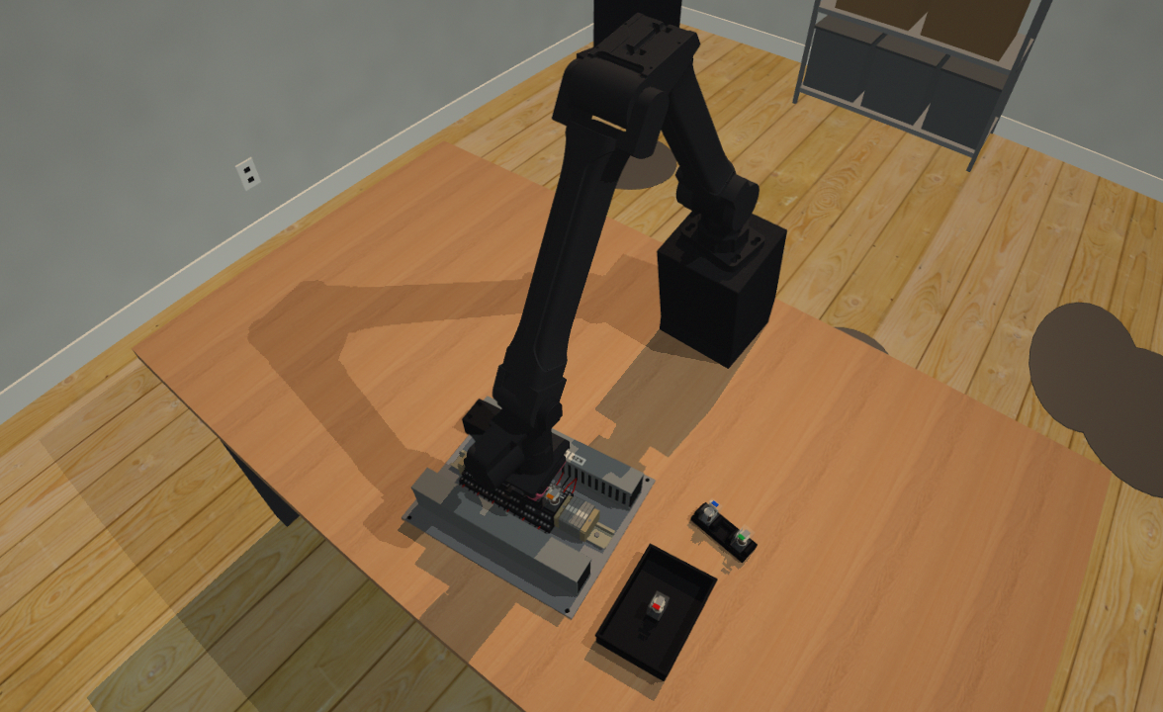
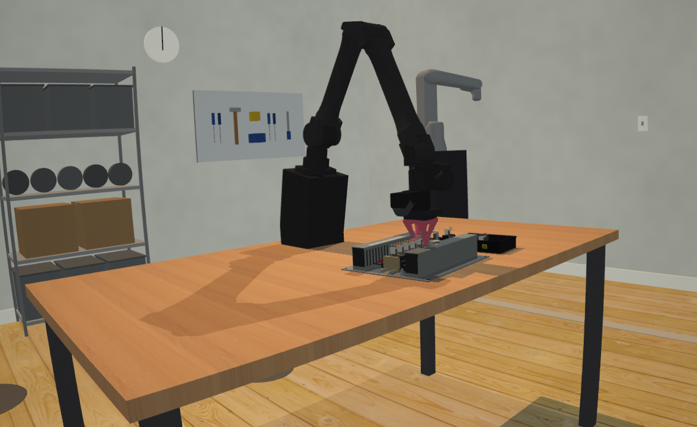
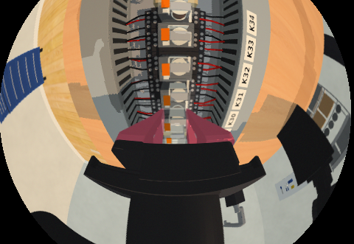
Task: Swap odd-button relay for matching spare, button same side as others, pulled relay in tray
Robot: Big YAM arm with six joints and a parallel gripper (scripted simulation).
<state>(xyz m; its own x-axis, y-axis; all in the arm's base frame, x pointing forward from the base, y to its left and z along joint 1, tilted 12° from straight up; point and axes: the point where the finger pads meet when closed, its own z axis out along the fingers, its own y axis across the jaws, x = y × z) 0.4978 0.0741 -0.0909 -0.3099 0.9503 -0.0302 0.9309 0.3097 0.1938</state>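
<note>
My gripper (image 3: 175, 112), with pink fingers, is shut on a relay with an orange button (image 3: 169, 128) at the near, K30 end of the relay row (image 3: 174, 52) on the grey panel (image 1: 528, 517). The other relays in the row show orange buttons on the same left side. I cannot tell how deep the held relay sits. A relay with a red button (image 1: 657, 604) lies in the black tray (image 1: 656, 610). In the exterior view the gripper (image 2: 420, 233) stands low over the panel (image 2: 419, 254).
A black spare holder (image 1: 725, 529) right of the panel carries a blue-button relay (image 1: 709, 510) and a green-button relay (image 1: 742, 536). The arm's black base block (image 1: 720, 288) stands at the table's back. Grey wire ducts flank the relay row.
</note>
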